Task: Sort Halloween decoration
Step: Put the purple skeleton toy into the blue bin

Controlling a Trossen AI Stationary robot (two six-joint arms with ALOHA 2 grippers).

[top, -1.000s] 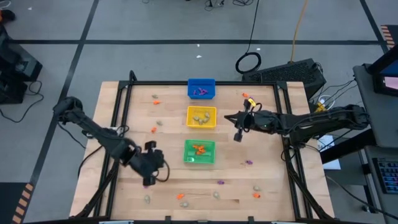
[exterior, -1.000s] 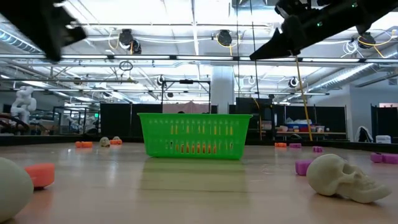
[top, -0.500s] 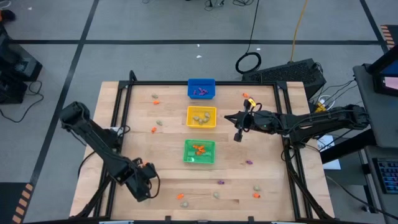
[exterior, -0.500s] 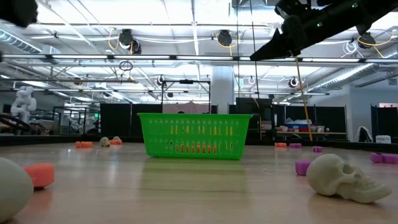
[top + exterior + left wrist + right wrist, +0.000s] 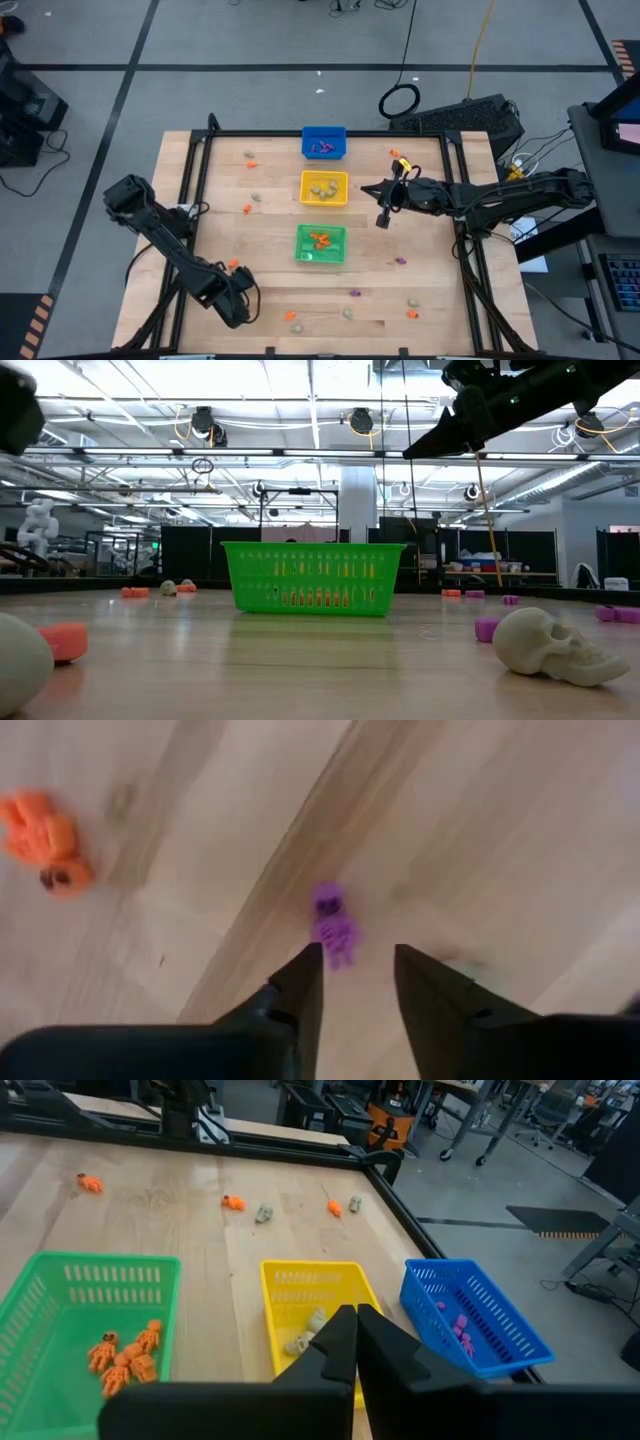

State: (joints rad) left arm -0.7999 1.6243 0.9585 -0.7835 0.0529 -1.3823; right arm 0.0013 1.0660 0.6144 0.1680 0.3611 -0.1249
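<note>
Down low, left gripper (image 5: 357, 965) jaws parted over purple trinket (image 5: 334, 923); right gripper (image 5: 357, 1338) jaws closed, empty.

Three bins stand in a row down the table (image 5: 440, 290) centre: blue bin (image 5: 324, 142), yellow bin (image 5: 324, 188), green bin (image 5: 321, 245). Trinkets (image 5: 352, 294) lie scattered around them. Left gripper (image 5: 238, 310) sits low at the near-left corner. Right gripper (image 5: 382, 216) hovers just right of the yellow bin.
</note>
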